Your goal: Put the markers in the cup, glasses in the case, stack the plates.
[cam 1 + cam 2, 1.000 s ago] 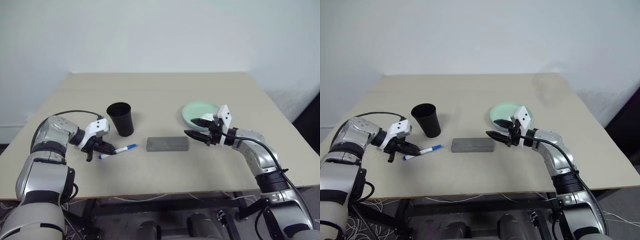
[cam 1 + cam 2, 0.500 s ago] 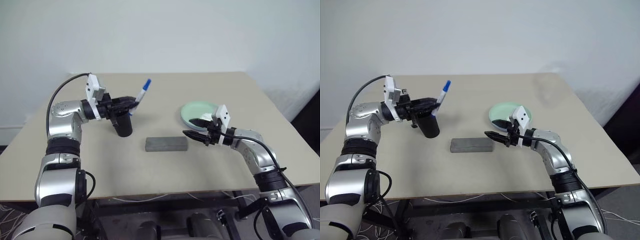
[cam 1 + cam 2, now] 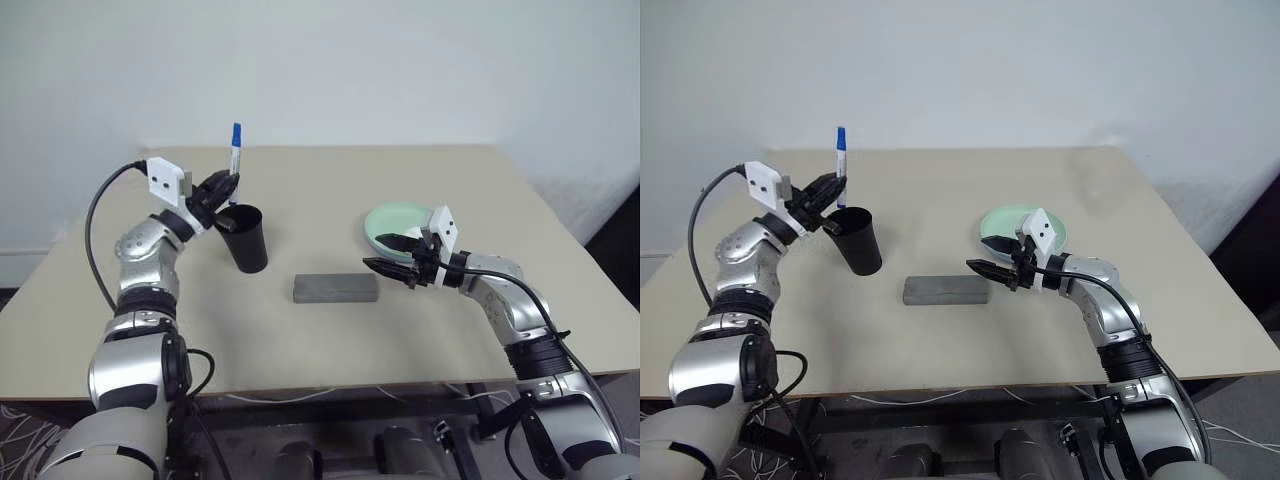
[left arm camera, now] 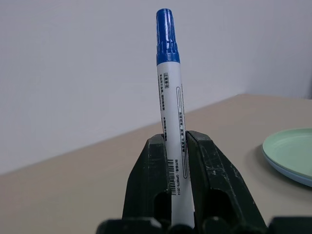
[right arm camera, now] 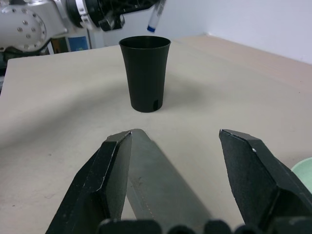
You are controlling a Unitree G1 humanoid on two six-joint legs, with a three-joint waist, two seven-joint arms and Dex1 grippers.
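One marker (image 3: 235, 150) in sight, blue cap up, upright, clamped near its lower end in left pincer (image 3: 226, 187), raised just above and beside rim of cup (image 3: 243, 238). One cup, black, upright on desk (image 3: 330, 330), toward left side. One case (image 3: 335, 288), grey, closed, flat on desk between cup and right arm, apart from cup. Plates (image 3: 393, 226): mint green one on top with a blue rim peeking out beneath in left wrist view, so two, already stacked, near right side of desk. Right pincer (image 3: 390, 254) with fingers spread, gripping nothing, hovering low between case end and plates, pointing toward case; in right wrist view case lies straight ahead between the two fingers (image 5: 113, 170), cup further beyond. Black cable looping off left wrist, another along right forearm. Blank pale wall behind desk. Nothing between marker tip and cup mouth; nothing lying between right pincer and case.
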